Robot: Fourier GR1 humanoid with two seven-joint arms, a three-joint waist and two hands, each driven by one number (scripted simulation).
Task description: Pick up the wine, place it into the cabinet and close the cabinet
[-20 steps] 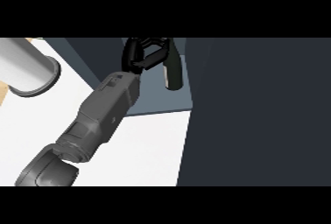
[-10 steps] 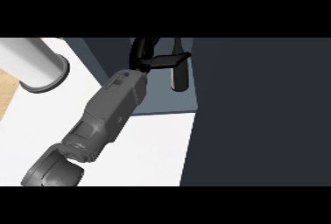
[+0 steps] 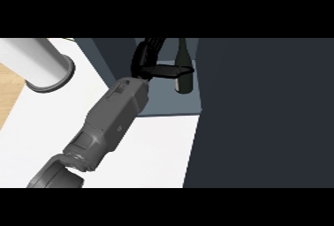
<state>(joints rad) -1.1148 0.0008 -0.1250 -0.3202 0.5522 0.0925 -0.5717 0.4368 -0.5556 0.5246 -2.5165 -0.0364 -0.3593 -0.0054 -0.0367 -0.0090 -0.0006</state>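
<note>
The dark wine bottle (image 3: pixel 183 80) stands inside the open cabinet (image 3: pixel 164 107), on its blue-grey floor close to the right side. My left hand (image 3: pixel 149 62) reaches in from the lower left on a grey forearm. Its thumb lies across the bottle's body and its fingers curl up beside the neck, but it is not shut on the bottle. The bottle's top runs up to the picture's upper band. The right hand does not show.
A big dark cabinet door (image 3: pixel 261 114) fills the right side and hides what lies behind it. A white cylinder (image 3: pixel 36 62) on a grey base stands on the white counter (image 3: pixel 163 154) at the upper left. A wooden surface (image 3: pixel 8 88) shows at the far left.
The hand and bottle have shifted slightly right in view, along with the cabinet. The thumb now lies across the bottle. The white cylinder has slid right in view.
</note>
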